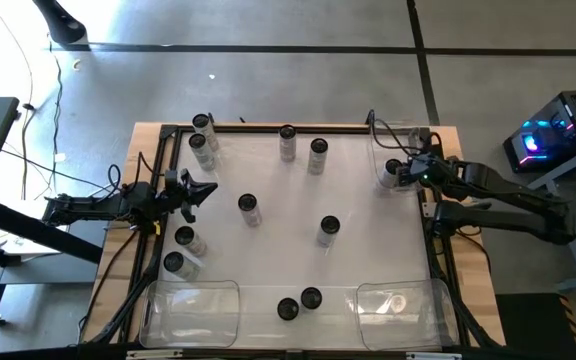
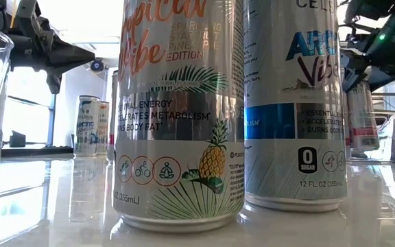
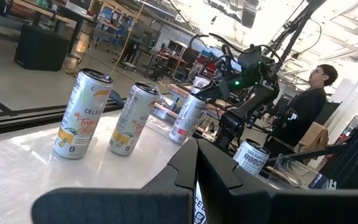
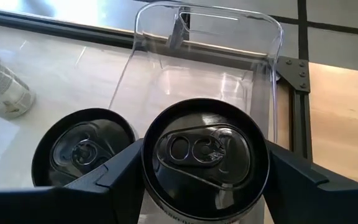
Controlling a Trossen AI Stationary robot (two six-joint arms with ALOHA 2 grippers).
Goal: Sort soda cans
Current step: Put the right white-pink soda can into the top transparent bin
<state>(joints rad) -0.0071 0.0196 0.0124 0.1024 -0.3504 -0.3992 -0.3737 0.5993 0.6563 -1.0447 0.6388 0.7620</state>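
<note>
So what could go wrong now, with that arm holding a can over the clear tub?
Two risks. The right gripper holds a silvery dark-topped soda can right beside a second can; lowering it could knock that one over. The clear plastic bin has a wall close by, which the fingers might clip. The shut left gripper waits at the table's left side.

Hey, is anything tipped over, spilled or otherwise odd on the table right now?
Nothing stands out. Every soda can in the high view stands upright, with no spill or visible dent. The right gripper has its jaws around one can over the clear bin at the table's far right corner; the left gripper waits shut at the left edge.
</note>
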